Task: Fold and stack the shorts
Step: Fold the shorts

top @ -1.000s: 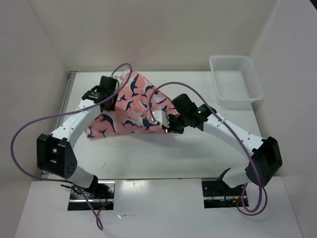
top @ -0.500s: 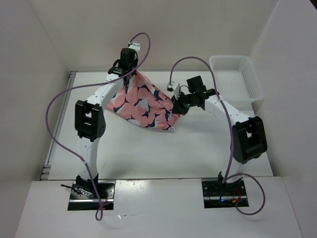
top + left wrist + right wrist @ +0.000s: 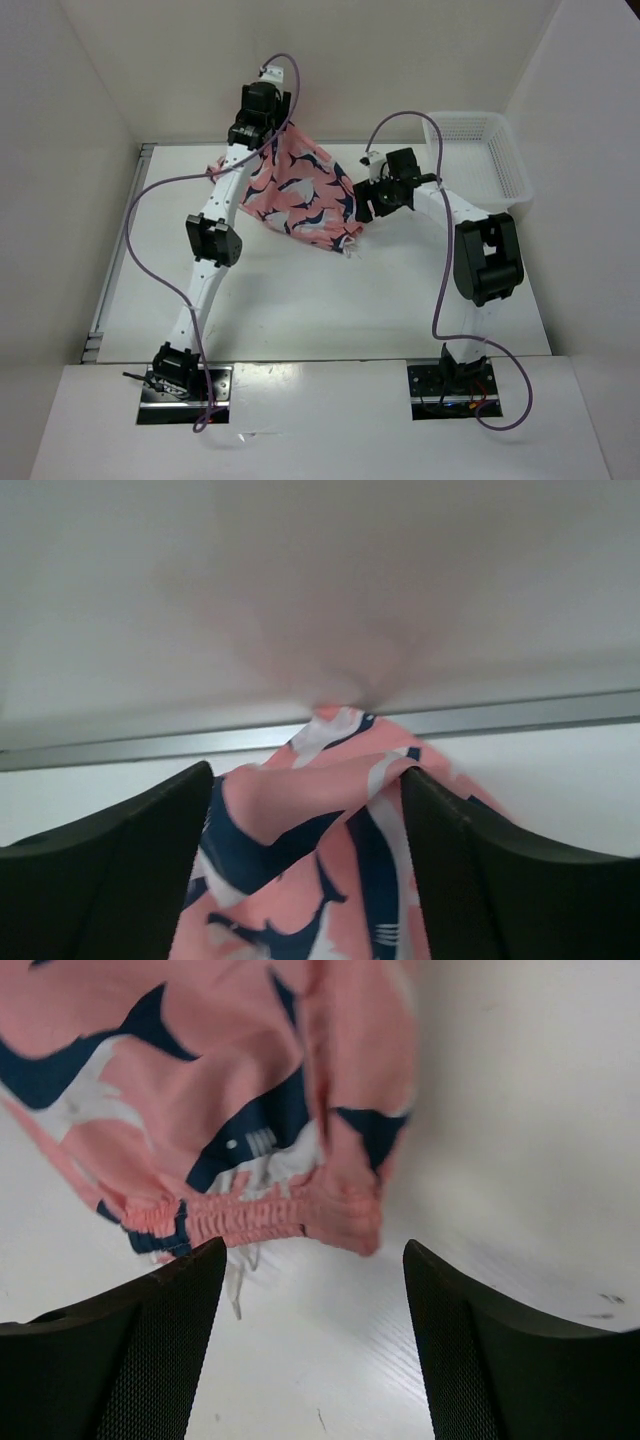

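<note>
The salmon-pink shorts (image 3: 300, 190) with navy-and-white whale shapes lie spread near the table's back edge, between the two arms. My left gripper (image 3: 257, 137) is stretched to the shorts' back left corner. In the left wrist view that gripper (image 3: 307, 775) is open, with loose shorts fabric (image 3: 300, 860) lying between the wide-apart fingers. My right gripper (image 3: 358, 205) sits at the shorts' right edge. In the right wrist view it (image 3: 312, 1250) is open over bare table, and the gathered waistband of the shorts (image 3: 240, 1215) lies just past its fingertips.
A white perforated basket (image 3: 470, 117) stands at the back right corner, close to the right arm. The back wall and a metal rail (image 3: 500, 715) run right behind the shorts. Side walls close in the table on both sides.
Both arms carried the shorts from mid-table toward the back. Both grippers, shut on the fabric before, now stand open, and the shorts lie spread on the table.
</note>
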